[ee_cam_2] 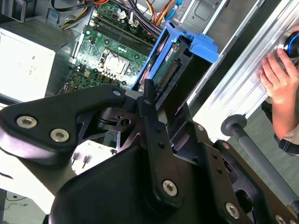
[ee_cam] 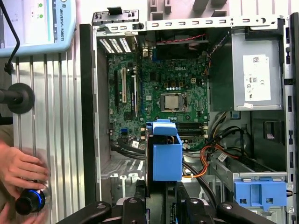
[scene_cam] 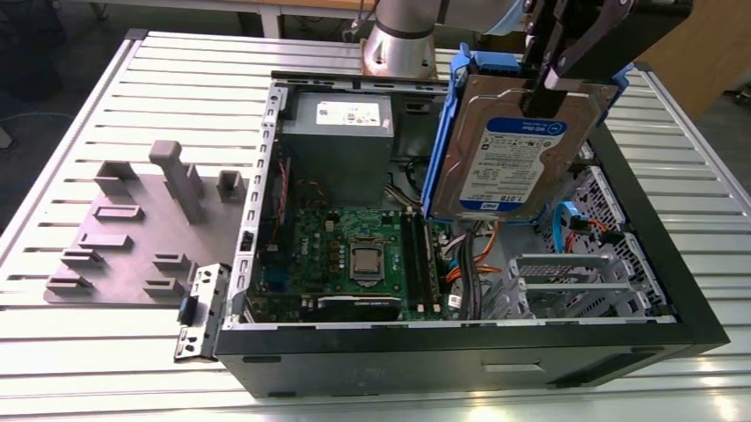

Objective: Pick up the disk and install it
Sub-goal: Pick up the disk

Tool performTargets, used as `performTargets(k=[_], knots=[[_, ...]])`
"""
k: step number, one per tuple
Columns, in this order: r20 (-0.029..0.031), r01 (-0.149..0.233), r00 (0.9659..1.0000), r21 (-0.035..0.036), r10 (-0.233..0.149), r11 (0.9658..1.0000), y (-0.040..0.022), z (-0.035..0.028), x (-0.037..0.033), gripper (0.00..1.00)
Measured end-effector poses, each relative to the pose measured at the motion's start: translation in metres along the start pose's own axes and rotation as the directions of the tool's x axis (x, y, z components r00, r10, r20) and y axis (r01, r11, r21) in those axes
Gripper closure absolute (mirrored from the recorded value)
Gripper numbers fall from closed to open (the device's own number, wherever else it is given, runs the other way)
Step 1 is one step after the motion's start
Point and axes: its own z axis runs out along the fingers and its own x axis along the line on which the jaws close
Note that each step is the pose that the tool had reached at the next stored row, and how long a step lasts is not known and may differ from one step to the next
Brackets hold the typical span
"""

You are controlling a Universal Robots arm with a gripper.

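Pincer point(scene_cam: 557, 88): closed on the disk point(scene_cam: 516, 149), fingers clamped on its upper edge. Firm grip as seen in the exterior view.

Disk: hangs on edge from the pincer, roughly upright, label side facing the exterior camera, blue carrier framing it along the sides and top. It sits over the open computer case point(scene_cam: 470, 338), in the gap between the motherboard point(scene_cam: 352, 255) and the metal drive cage point(scene_cam: 569, 281). Its lower edge is over the orange and grey cables point(scene_cam: 476, 259); I cannot tell whether it touches them. In the first wrist view the carrier's end points down into the case just beside the motherboard.

Case: lies on its side on the slatted counter point(scene_cam: 70, 352), side panel off. Power supply point(scene_cam: 340, 123) at the far end, near the arm's base point(scene_cam: 405, 35). A separate blue clip point(ee_cam: 259, 193) sits in a bay inside the case.

On the exterior view's left, a grey fixture plate point(scene_cam: 129, 237) lies on the counter beside the case.

A person's hand point(ee_cam: 21, 170) rests at a blue-ringed knob point(ee_cam: 30, 200) by the counter's edge.
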Motion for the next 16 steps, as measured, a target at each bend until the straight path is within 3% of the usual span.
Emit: performTargets(k=[7, 13, 16], knots=[[0.0002, 0.000, 1.0000, 0.0000, 0.000, 1.0000, -0.0027, 0.0000, -0.0001, 0.65], [0.0000, 0.000, 1.0000, -0.0016, 0.000, 1.0000, -0.0198, 0.0001, -0.0011, 0.65], [0.0000, 0.000, 1.0000, -0.0017, 0.000, 1.0000, -0.0241, 0.0011, -0.0004, 0.65]])
